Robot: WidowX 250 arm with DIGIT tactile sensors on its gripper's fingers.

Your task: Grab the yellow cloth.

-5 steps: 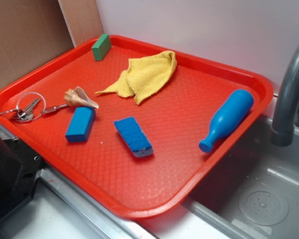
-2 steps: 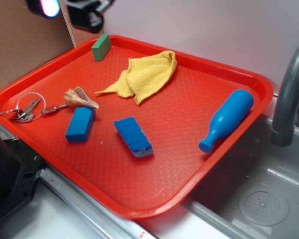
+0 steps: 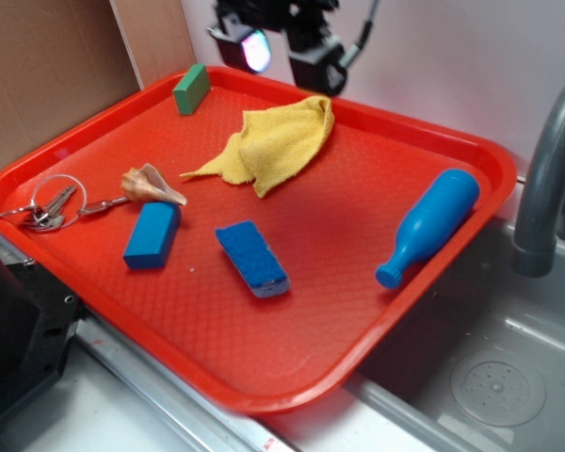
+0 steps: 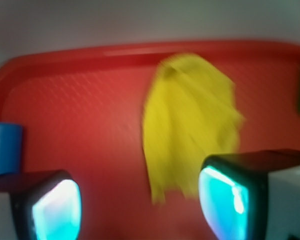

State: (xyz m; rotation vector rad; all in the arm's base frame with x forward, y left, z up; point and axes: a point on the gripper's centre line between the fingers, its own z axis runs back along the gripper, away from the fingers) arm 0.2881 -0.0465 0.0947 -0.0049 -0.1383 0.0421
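My gripper (image 3: 284,55) hangs in the air above the far edge of the red tray (image 3: 292,377), close to the back wall. Its two fingers are spread wide apart and nothing is between them. In the wrist view I see both fingertips (image 4: 225,202) at the bottom of the picture, one at each side, with a wide gap between them; this view is blurred.

The yellow cloth (image 3: 276,143) lies crumpled on the far part of the tray, just below and in front of my gripper, and it is not touched by it. One thin corner of it points toward the left side of the tray. In the wrist view the yellow cloth (image 4: 190,125) fills the middle, and its lower end lies between my two fingers in the picture.

Other things lie on the same tray. A green block (image 3: 191,88) stands at the far left corner. A seashell (image 3: 151,184) and a bunch of keys (image 3: 52,209) are at the left side. A blue block (image 3: 153,235) is near the shell, and a blue sponge (image 3: 252,258) lies in the middle, well apart from the cloth. A blue bottle (image 3: 429,226) lies on its side at the right. Beside the tray there is a grey faucet (image 3: 546,169) over a sink (image 3: 499,377).
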